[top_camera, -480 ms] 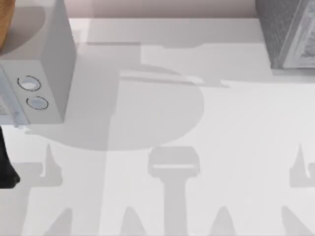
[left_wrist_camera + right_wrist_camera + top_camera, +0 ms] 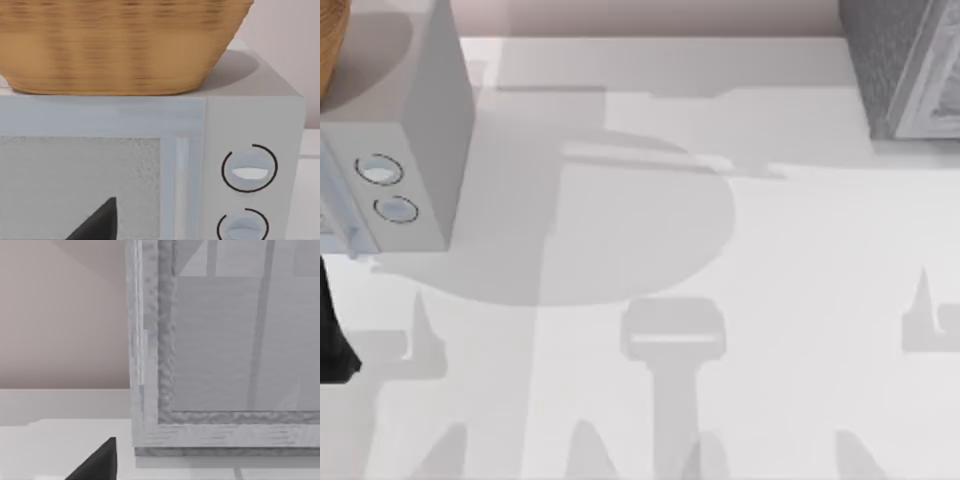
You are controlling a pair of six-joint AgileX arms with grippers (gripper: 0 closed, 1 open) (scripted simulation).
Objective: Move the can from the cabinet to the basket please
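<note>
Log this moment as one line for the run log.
stage: approach | can: unseen | cabinet: top view's right, front faces right wrist | basket: atop dial box, left

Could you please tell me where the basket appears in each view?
Top view: basket in the top left corner, on the pale grey box.
Left wrist view: basket close ahead, standing on that box.
Right wrist view: the cabinet front instead.
Shared landmark: the box's two round dials.

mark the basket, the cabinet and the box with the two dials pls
basket [image 2: 115, 55], left wrist view, on its woven side wall.
cabinet [image 2: 165, 350], right wrist view, on the speckled frame of its front panel.
box with two dials [image 2: 430, 120], top view, on its plain side face.
</note>
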